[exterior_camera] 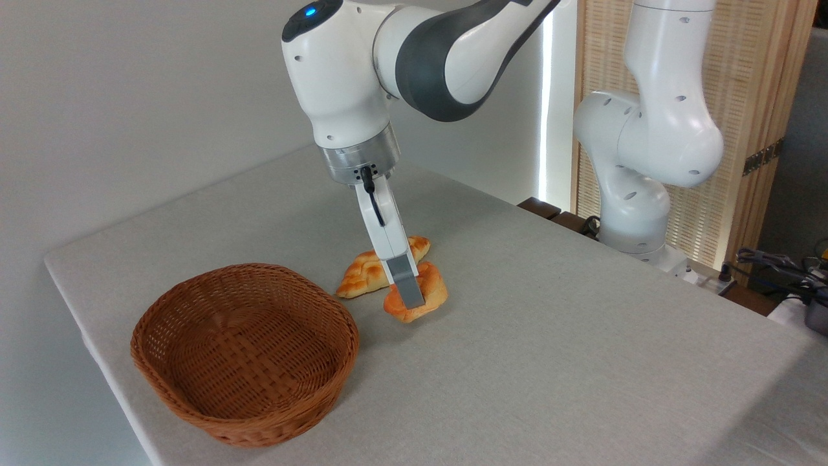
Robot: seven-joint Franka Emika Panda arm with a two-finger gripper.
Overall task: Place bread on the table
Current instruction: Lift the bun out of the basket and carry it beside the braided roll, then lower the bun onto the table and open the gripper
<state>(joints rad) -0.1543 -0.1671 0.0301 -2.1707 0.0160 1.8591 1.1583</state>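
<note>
Bread: the small rounded orange-golden bun (417,291) with a lumpy top is at the gripper, a little right of the basket.
Table: a large flat tabletop covered in light grey-beige cloth (550,336).
Gripper: the white two-finger gripper with grey pads (413,292) points down at the bun; one grey finger (409,285) stands in front of it (the second finger is hidden behind). It seems to touch the bun, but whether the jaws press on it or are apart I cannot tell.
Loaf: a longer pointed braided loaf with browned patches (363,275) lies just behind the bun, touching it.
Basket: a brown woven wicker basket (246,349) stands at the left front, near both breads.
</note>
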